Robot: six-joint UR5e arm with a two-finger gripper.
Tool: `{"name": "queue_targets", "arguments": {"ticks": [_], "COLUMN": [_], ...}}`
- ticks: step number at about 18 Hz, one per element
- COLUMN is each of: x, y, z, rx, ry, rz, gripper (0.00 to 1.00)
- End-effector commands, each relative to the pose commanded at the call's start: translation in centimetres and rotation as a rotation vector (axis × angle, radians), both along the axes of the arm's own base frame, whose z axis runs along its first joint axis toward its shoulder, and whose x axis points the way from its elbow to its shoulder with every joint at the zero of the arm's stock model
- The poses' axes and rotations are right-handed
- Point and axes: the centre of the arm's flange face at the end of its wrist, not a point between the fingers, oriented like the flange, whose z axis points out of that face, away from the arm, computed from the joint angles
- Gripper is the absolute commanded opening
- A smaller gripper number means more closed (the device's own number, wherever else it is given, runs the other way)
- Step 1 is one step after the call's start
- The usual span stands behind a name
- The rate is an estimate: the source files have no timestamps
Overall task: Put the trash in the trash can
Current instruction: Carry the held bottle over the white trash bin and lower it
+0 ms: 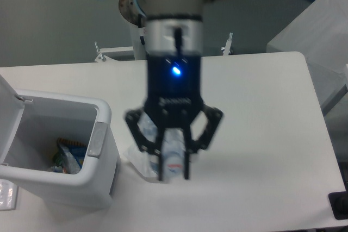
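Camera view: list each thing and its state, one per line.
Tool: shut on the bottle, raised above the table.
Bottle: crushed, held tilted.
Wad: crumpled, on the table, partly hidden.
Bin: lid open, some trash inside.

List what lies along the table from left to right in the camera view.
Open lid → trash can → gripper shut on the crushed bottle. The tissue wad sits behind the gripper, so its place is unclear.
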Motion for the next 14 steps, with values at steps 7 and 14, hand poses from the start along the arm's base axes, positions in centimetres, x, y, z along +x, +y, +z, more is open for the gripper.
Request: {"name": "queue_targets", "arguments": {"ticks": [7, 14], "x": [6.6, 11.8], "y": [2.4, 5.3], "z": [-0.5, -2.2], "rx": [-0.006, -0.028], "ry": [-0.018, -0.033], "rz": [-0.095, -0.184], "gripper": [0.26, 0.26]}}
